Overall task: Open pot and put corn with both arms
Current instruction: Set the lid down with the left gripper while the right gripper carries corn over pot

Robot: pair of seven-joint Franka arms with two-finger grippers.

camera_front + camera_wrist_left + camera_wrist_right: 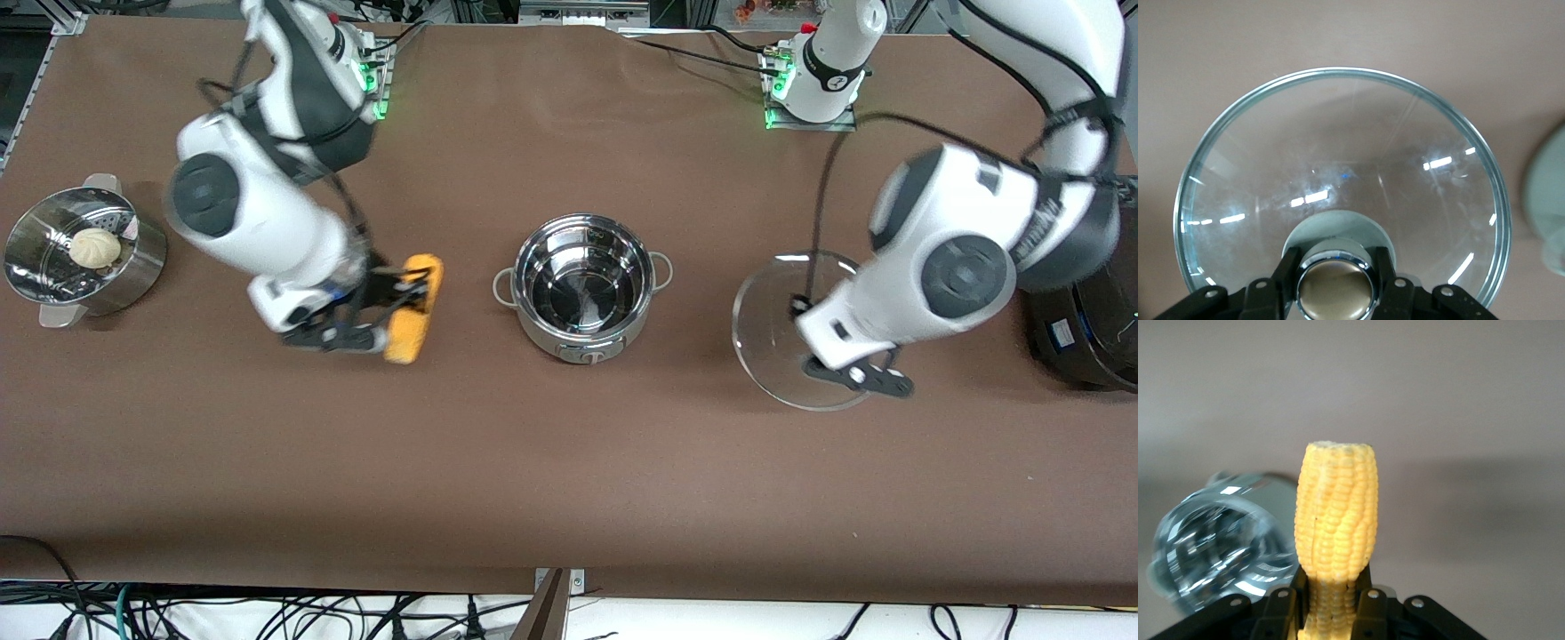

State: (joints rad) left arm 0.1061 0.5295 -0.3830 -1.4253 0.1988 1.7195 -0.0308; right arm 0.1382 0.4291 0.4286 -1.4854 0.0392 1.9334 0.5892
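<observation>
The steel pot (582, 284) stands open and empty at the table's middle; it also shows in the right wrist view (1218, 547). My left gripper (1335, 270) is shut on the tan knob (1336, 288) of the glass lid (1338, 167). It holds the lid (766, 331) level over the table, beside the pot toward the left arm's end. My right gripper (1331, 600) is shut on the yellow corn (1337, 513) around its middle. In the front view the corn (415, 307) is over bare table, beside the pot toward the right arm's end.
A steel steamer pot (133, 267) with a pale bun (94, 247) stands at the right arm's end. A big black cooker (1080, 329) stands at the left arm's end, close to the left arm's elbow.
</observation>
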